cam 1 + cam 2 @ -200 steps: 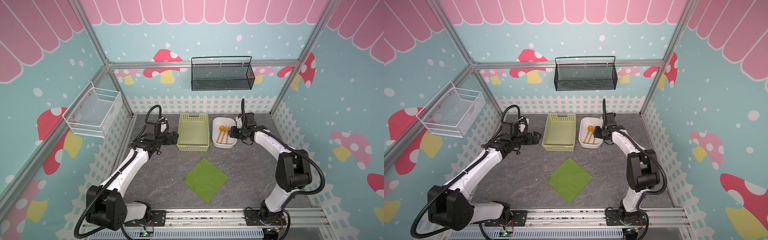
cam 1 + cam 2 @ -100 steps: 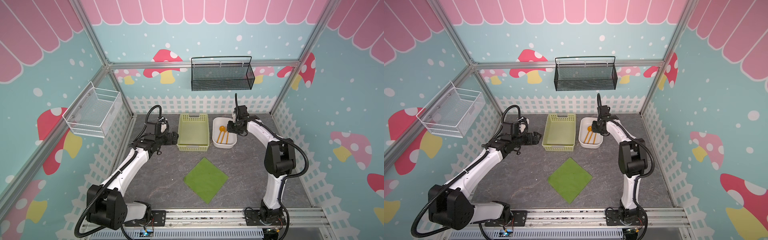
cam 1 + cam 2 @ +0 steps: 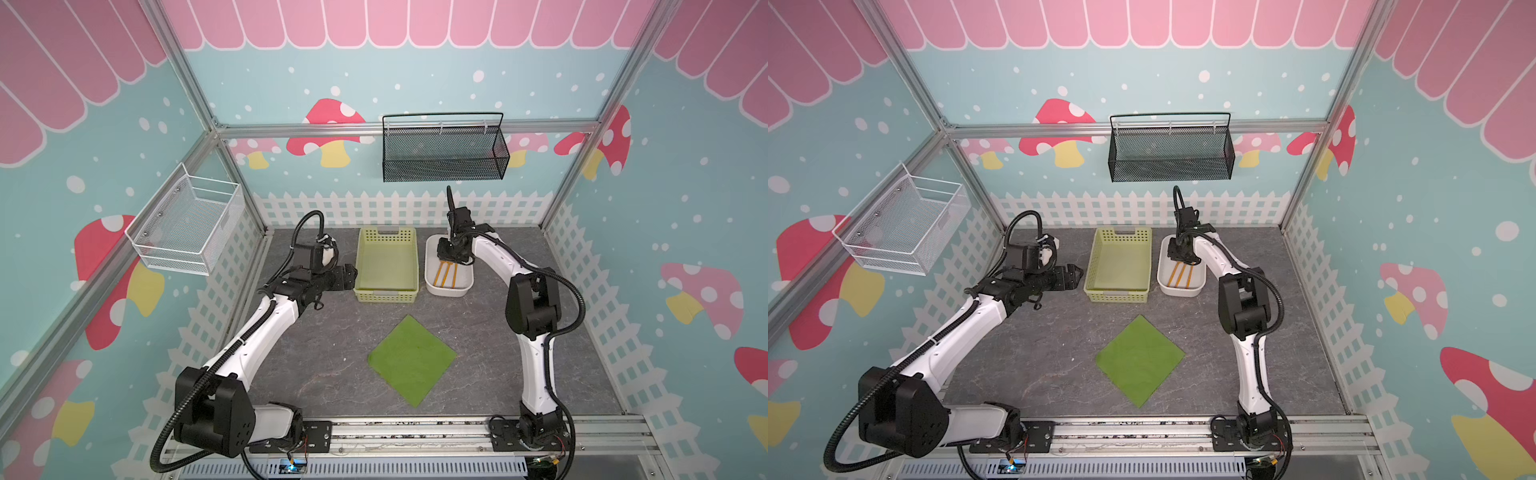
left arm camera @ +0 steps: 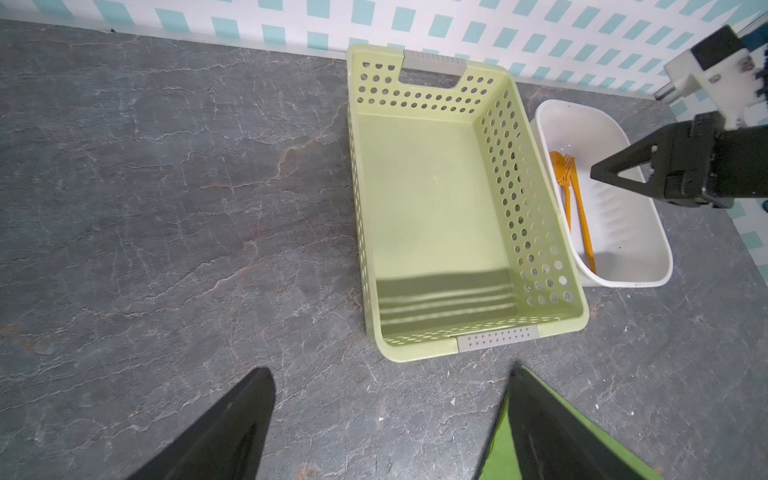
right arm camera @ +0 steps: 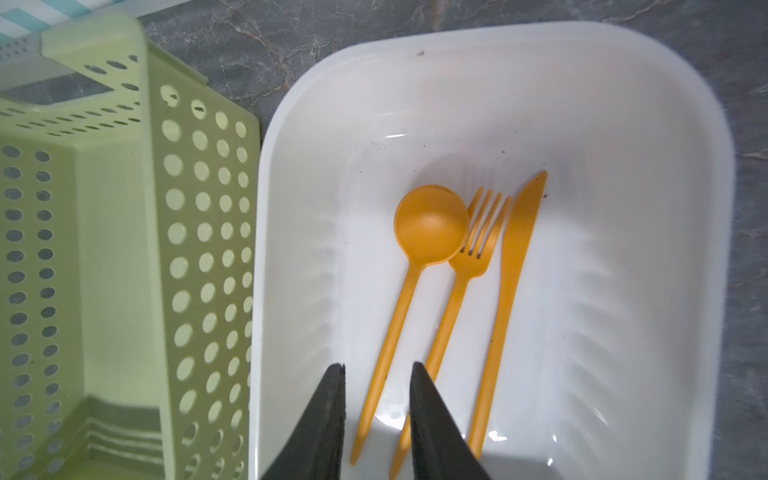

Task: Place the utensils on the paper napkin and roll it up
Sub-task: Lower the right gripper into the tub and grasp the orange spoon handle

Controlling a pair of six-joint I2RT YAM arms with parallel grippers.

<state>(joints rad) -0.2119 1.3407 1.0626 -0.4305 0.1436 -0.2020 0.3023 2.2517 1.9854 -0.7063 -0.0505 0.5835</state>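
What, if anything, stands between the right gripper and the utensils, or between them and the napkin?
Nothing visible does. The right gripper hangs over the utensils in the white dish, jaws apart above the spoon handle. From there to the paper napkin lie only the dish's near wall and table; the yellow-green basket sits beside the dish.

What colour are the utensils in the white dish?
The utensils are orange, clearest in the right wrist view.

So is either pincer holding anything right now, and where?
Nothing is held. The right pincer hangs over the handle of the spoon in the white dish, tips apart; the left pincer is open, empty.
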